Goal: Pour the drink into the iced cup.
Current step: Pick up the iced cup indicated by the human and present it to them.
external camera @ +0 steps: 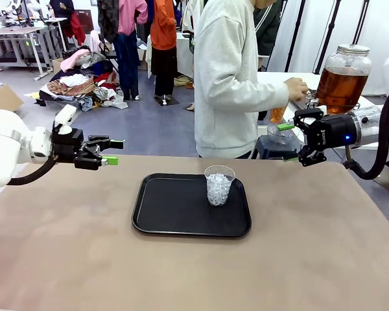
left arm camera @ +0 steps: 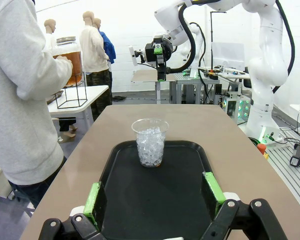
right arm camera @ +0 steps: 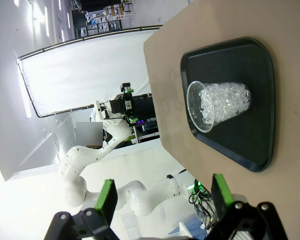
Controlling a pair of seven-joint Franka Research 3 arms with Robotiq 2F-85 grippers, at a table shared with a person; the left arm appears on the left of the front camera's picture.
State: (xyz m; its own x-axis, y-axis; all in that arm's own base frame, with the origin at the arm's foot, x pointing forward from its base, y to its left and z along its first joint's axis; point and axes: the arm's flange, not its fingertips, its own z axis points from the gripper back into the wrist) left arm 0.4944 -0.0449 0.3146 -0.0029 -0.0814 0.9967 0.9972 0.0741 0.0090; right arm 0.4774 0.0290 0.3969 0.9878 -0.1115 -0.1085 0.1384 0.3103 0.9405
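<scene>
Worktop [external camera: 65, 259], black tray [external camera: 162, 217] with iced cup [external camera: 219, 184], left gripper [external camera: 113, 152] and right gripper [external camera: 288, 142] open, person [external camera: 230, 78] at jar [external camera: 353, 55] of drink [external camera: 340, 87]

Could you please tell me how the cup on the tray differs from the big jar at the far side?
The cup holds ice; the jar holds amber-brown liquid. The cup is open-topped; the jar is lidded. The cup stands on the black tray; the jar sits on a wire stand by the person's hand. The jar looks far larger than the cup. Both are clear and upright.
</scene>
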